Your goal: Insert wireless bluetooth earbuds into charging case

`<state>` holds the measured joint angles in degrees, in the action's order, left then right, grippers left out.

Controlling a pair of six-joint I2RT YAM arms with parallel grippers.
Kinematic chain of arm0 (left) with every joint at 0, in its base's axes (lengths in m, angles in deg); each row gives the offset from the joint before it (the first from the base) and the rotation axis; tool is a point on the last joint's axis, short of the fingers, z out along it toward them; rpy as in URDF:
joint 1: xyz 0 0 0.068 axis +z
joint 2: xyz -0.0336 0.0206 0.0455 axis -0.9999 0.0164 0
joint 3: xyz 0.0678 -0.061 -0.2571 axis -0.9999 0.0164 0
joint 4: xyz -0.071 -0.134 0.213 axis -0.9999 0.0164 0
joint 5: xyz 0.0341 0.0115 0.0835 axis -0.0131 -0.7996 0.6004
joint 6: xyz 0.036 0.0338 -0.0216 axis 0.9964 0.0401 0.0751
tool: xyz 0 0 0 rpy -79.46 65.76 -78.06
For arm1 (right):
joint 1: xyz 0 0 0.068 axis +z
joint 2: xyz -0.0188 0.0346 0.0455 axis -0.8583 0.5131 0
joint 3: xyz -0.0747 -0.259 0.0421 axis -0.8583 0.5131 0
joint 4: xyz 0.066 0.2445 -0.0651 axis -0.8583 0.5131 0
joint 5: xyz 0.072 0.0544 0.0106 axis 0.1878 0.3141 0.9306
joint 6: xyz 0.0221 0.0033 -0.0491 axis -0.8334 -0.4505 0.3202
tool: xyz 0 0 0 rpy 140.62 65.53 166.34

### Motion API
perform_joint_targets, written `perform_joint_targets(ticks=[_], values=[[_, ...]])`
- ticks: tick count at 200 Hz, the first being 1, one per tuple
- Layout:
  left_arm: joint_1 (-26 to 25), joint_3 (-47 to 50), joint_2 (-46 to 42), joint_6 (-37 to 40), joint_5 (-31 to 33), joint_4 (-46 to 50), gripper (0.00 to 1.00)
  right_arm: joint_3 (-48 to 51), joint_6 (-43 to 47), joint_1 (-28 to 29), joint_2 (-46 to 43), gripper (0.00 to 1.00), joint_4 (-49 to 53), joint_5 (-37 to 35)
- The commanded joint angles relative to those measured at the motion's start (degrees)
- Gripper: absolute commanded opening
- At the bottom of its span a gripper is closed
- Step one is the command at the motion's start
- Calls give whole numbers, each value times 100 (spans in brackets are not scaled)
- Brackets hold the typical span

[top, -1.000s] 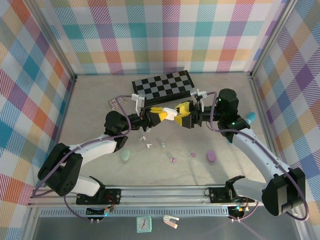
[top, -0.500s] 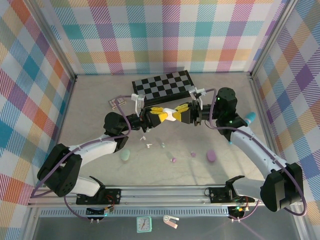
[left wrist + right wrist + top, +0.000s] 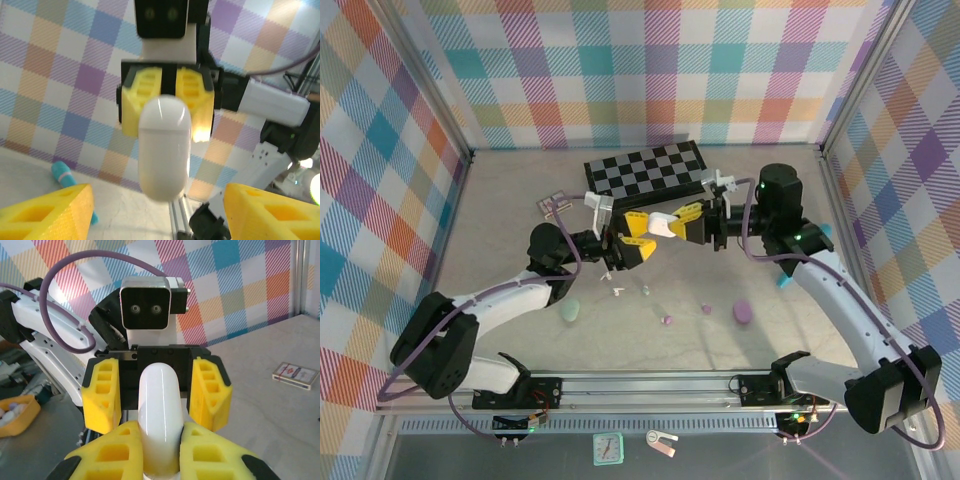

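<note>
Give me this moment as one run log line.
left claw: open | right claw: shut on case | case: white, closed, above table | earbuds: loose on table

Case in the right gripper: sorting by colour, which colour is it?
The case is white; right wrist view shows it best.

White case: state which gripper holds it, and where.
The right gripper clamps the white charging case at one rounded end; the left gripper is open, off it.

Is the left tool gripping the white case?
No, the fingers of the left tool stand clear of the white case, which the right tool clamps.
</note>
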<state>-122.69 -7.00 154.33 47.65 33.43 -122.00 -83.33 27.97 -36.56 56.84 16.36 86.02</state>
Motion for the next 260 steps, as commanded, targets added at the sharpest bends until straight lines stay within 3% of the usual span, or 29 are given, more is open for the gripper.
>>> perform_joint_targets(ticks=[1, 32, 48, 105, 182, 210, 236, 246, 260], values=[[-21, -134, -454, 1430, -360, 1279, 68, -468, 1172, 68, 10, 11, 1400, -66], [-30, -364, -872, 2736, -235, 3077, 63, -1175, 1801, 265, 315, 10, 2451, -257], [-39, -522, -930, 3004, -277, 3630, 59, -1401, 1986, 369, 445, 9, 2708, -341], [-65, -573, -856, 2419, -622, 3301, 45, -1871, 2635, 639, 869, 8, 3321, -470], [-69, -610, -812, 2020, -631, 2987, 28, -1979, 2775, 781, 1112, 8, 3405, -592], [-73, -606, -790, 1990, -670, 2963, 13, -1978, 2760, 793, 1115, 8, 3404, -634], [-74, -607, -802, 2023, -655, 2962, 8, -1957, 2784, 802, 1094, 9, 3440, -698], [-74, -575, -810, 2116, -682, 2959, 7, -1947, 2735, 802, 1082, 14, 3400, -754], [-82, -489, -858, 2372, -686, 2952, 7, -1923, 2571, 802, 1064, 40, 3271, -855]])
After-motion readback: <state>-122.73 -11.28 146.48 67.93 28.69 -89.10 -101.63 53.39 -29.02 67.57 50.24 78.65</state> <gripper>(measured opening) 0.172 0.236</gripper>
